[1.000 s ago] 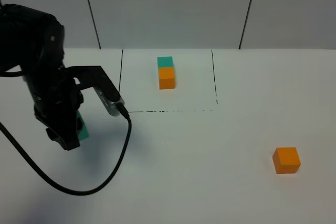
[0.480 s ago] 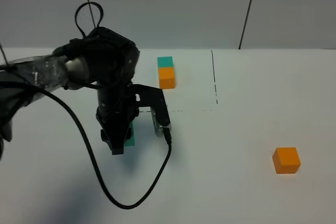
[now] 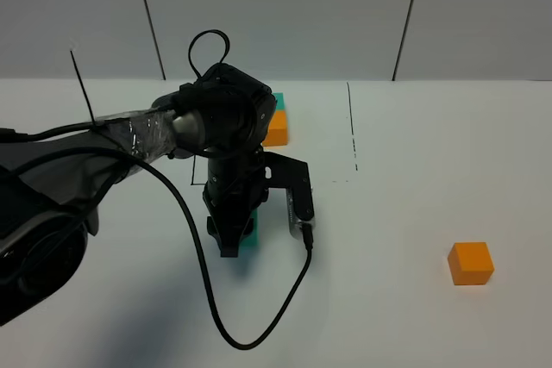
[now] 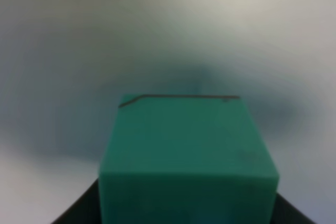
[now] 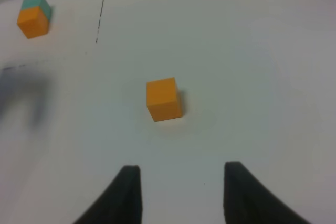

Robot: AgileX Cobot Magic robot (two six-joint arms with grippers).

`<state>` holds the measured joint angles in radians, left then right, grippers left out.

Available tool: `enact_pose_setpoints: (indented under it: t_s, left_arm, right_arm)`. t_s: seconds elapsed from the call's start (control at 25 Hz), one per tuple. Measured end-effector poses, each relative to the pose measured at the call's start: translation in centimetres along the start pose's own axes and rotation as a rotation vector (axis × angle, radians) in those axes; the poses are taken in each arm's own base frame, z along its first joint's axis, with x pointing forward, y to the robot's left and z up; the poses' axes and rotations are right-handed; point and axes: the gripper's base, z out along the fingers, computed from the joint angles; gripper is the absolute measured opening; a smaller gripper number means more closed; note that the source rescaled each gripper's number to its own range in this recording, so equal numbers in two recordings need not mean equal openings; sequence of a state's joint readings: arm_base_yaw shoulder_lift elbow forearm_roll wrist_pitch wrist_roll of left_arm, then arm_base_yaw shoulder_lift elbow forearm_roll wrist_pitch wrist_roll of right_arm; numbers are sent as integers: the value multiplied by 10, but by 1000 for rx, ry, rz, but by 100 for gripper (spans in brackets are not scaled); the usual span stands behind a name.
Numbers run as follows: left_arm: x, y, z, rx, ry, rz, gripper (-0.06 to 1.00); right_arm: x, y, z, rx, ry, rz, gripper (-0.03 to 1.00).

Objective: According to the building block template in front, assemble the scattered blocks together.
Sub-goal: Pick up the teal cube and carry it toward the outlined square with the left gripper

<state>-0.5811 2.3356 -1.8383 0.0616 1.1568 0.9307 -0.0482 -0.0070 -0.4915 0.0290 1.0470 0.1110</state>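
One white table [image 3: 414, 170] fills the high view. The left arm [image 3: 129, 135] stretches from the left edge to the centre. Its gripper [image 3: 231, 240] points down, clenched on the teal block [image 3: 251, 232] at lower centre, just under the dashed frame line. The right gripper [image 5: 181, 192] stands parted and holds nothing. The orange block [image 3: 470, 263] lies alone at lower right. The template [image 3: 278, 127], at upper centre, is partly hidden behind the arm.
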Motion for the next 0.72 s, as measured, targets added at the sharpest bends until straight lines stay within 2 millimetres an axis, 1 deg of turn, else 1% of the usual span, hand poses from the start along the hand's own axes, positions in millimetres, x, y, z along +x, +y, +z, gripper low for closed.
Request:
enact_pose_setpoints:
  t_s: [0.32,0.64,0.72]
  left_arm:
    - [-3,2,1,-17,-23,-4,0]
    - [-20,-6,0,-38,-63,25,0]
    - [-22,-7,0,-39,-62,30,0]
  right_arm:
    - [0,0,0,0,0,0,0]
    - [0,0,0,0,0,0,0]
    - [0,0,0,0,0,0,0]
